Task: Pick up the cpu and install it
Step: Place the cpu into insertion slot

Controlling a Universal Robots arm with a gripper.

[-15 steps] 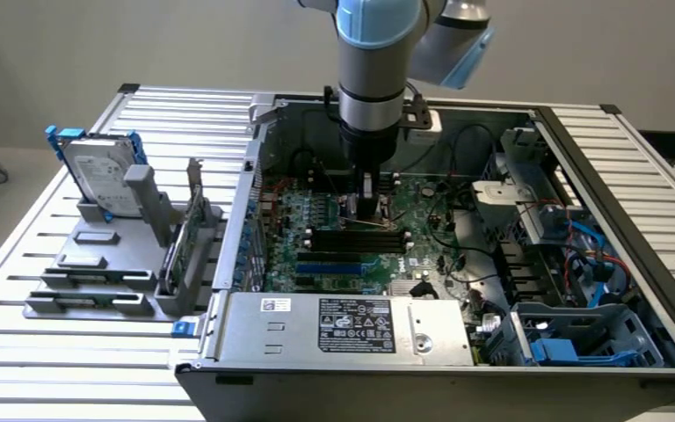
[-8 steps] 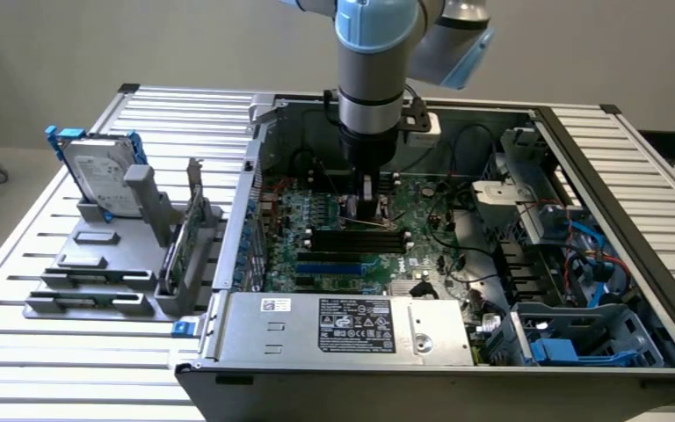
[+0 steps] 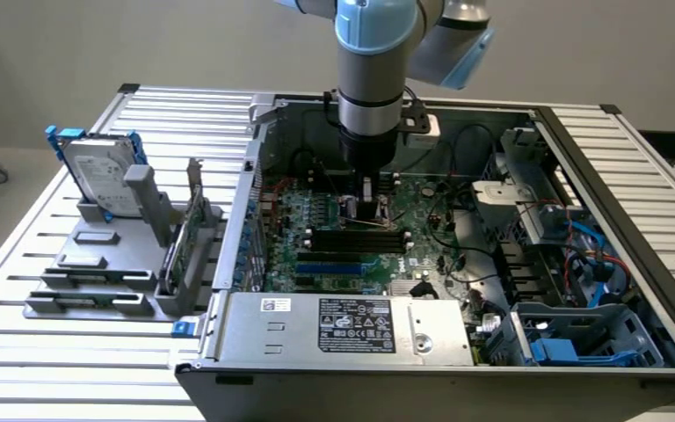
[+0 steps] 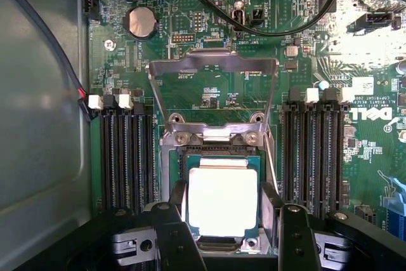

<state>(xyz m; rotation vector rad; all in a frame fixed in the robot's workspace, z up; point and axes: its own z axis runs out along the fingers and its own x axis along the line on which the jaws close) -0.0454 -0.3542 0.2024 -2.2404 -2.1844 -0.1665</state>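
Slats of the pale metal worktop [image 3: 32,290] run across the exterior view, and at that view's left a grey rack [image 3: 91,272] stands on them, with a silver hard drive [image 3: 94,171] in blue brackets set on edge at its far end. Just beside the rack, toward the middle, sits the open computer case [image 3: 431,391], its green board [image 3: 326,220] facing up. The robot arm [image 3: 373,70] hangs straight down into the case over the middle of the board, and a silver power supply box [image 3: 350,325] lies along the case's near edge in front of it. In the wrist view the pincer [image 4: 224,202] is spread wide, its dark fingers [image 4: 174,220] standing one at each of two opposite edges of the cpu [image 4: 222,195]; whether they touch those edges cannot be told. The cpu lies flat in the dark metal-framed socket [image 4: 212,136], silvery top plate up, and the socket's hinged metal cover [image 4: 212,65] is swung open beyond it. Banks of black memory slots [image 4: 124,157] flank the socket on both sides, and a round coin cell [image 4: 141,22] sits farther off on the board. At the exterior view's right, a blue plastic drive bay [image 3: 572,338] fills the case's near corner
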